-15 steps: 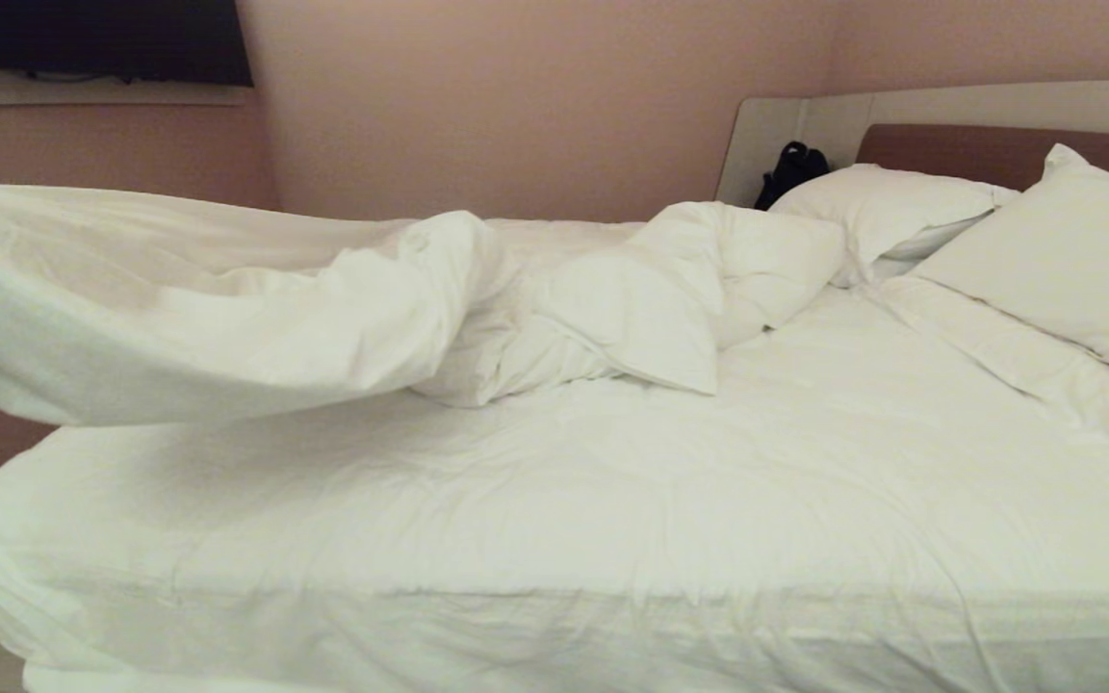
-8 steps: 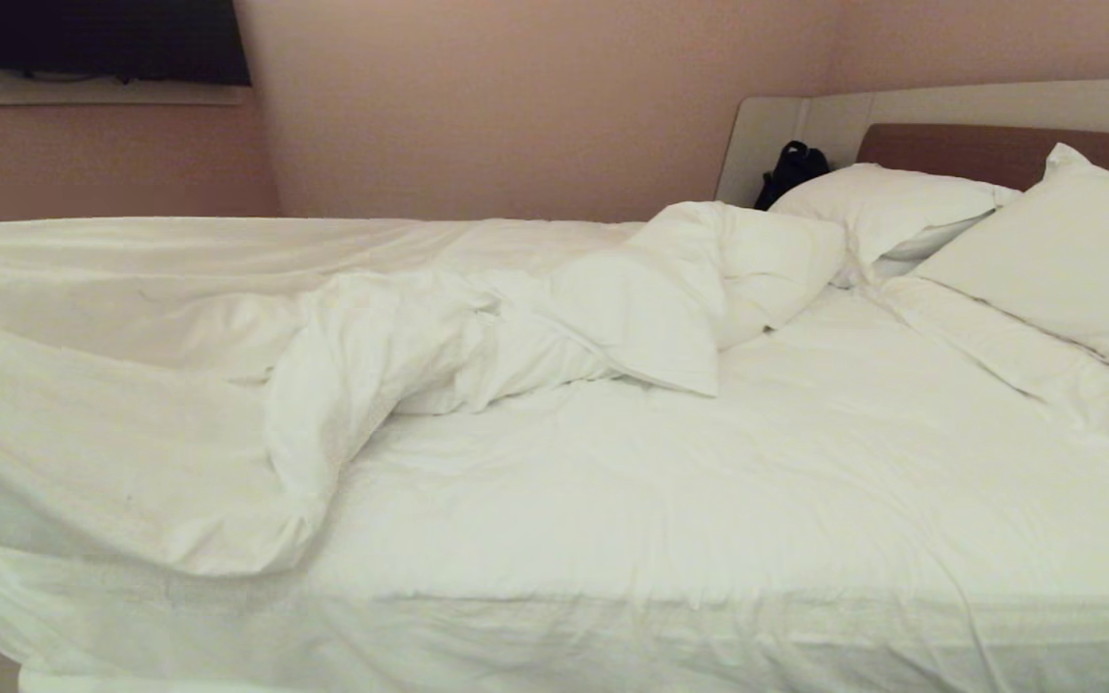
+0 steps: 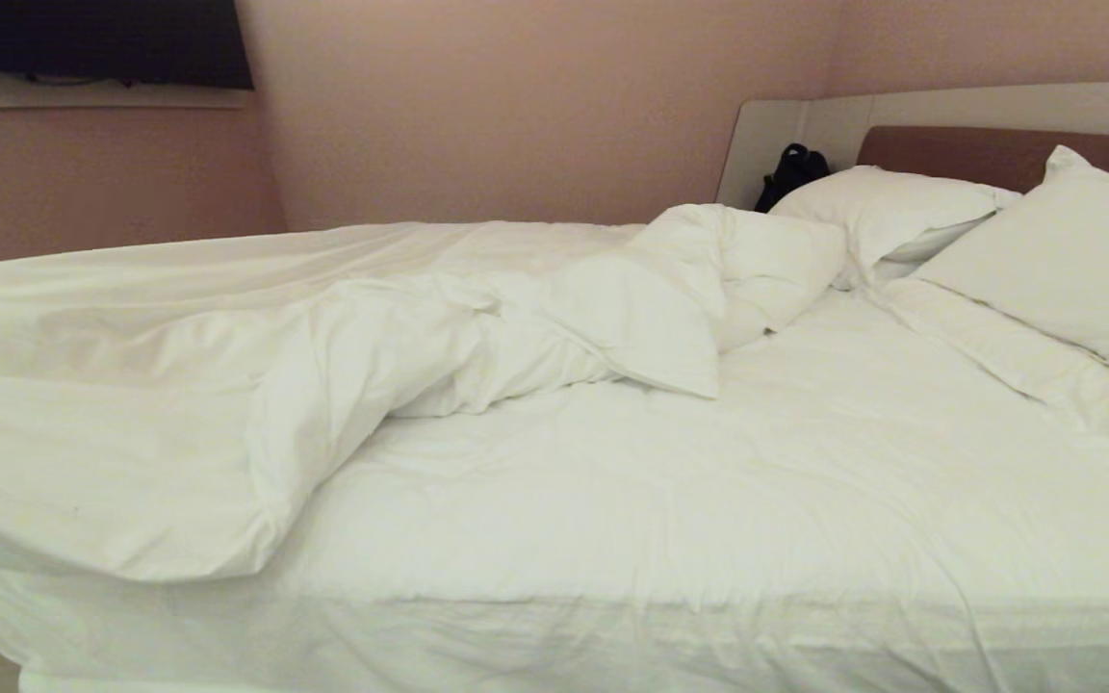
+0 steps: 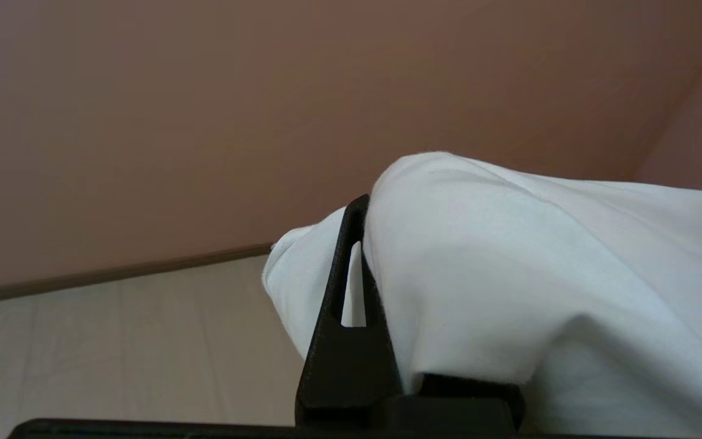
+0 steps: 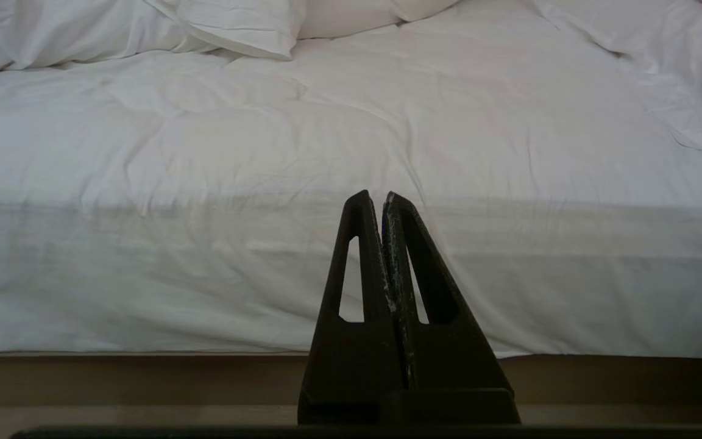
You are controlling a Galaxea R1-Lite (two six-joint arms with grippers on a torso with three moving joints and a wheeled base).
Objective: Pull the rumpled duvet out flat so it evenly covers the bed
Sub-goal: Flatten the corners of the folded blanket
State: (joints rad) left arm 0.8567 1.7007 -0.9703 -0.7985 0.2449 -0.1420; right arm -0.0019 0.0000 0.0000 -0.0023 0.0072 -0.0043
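Since a second ago, we see the lifted left part of the large puffy white wrinkled duvet (image 3: 227, 404) has come down from the air and now lies draped over the left end of the bed, its folded edge reaching the near side of the mattress.

Our left claw (image 4: 363, 244) is clamped on a fold of that white duvet: one black triangular finger (image 4: 345, 317) shows in the left wrist view, and the cloth bulges over and hides the other, with a pinkish-brown wall (image 4: 205, 110) and a pale floor behind it. That claw is outside the head view.

Our right claw (image 5: 383, 198) is closed tight on nothing, its two black fingertips pressed together, held level in front of the near side of the wide white-sheeted double bed (image 3: 709, 500).

Further out, the duvet runs from the left end across the far side and bunches into a rumpled heap near the middle, just beside two plump white rectangular pillows (image 3: 1074, 250) at the right end. We see the near right half of the mattress uncovered. Behind the pillows stands the beige headboard with its reddish-brown padded insert (image 3: 949, 149), and a small black object (image 3: 790, 171) rests against it. A dark wall-mounted screen (image 3: 102, 43) hangs at the upper left.
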